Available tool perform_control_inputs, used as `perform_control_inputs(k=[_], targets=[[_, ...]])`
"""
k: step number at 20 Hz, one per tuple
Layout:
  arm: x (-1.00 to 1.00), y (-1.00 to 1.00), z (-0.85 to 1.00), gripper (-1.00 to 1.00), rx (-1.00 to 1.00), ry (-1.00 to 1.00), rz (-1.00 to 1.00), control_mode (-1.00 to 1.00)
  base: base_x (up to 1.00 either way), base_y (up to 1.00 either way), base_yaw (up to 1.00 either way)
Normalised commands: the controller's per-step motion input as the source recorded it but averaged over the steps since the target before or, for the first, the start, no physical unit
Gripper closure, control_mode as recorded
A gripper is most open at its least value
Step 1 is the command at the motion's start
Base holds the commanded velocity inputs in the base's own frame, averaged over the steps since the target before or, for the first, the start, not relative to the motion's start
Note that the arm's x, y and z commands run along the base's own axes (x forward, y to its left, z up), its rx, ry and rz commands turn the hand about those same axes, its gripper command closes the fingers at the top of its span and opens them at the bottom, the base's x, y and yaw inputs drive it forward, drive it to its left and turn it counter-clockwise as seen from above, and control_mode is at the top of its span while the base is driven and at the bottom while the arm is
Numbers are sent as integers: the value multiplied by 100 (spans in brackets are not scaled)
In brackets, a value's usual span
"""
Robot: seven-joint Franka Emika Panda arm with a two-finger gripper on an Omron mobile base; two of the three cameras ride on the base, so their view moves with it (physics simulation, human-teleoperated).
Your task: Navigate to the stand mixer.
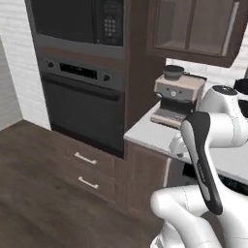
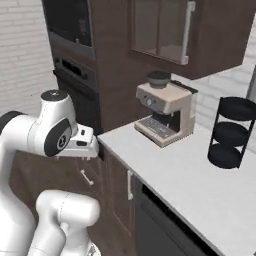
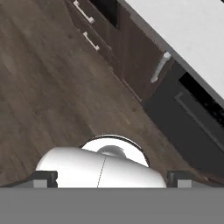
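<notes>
A light grey counter is seen running from the middle toward the lower right of the right base view. On it, a boxy beige espresso machine is placed near the counter's far left corner, close to the dark tall cabinet. In the left base view the same machine is found at about 2 o'clock from the picture's centre. A black three-tier round rack is set on the counter at 3 o'clock from the espresso machine, well apart from it, against the white brick wall.

In the tall cabinet, a built-in wall oven is mounted, and a microwave is fitted directly above it. Two drawers with pale handles are located below the oven. A glass-front upper cabinet is hung above the espresso machine. The floor is made of dark wood planks.

The stand mixer cannot be found in any of the views, so its place cannot be told.

The gripper is pointed down at the floor in the hand view, with its two dark fingertips kept wide apart at the bottom corners; the pincer is spread and nothing is pinched between them. A dark dishwasher front is seen under the counter at 3 o'clock in the hand view.
</notes>
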Motion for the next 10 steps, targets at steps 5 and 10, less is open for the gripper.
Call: perform_control_inputs(k=[5,10], targets=[[0,0,0,-100,0,0,0,100,1,16,82],[0,0,0,-100,0,0,0,100,10,9,81]])
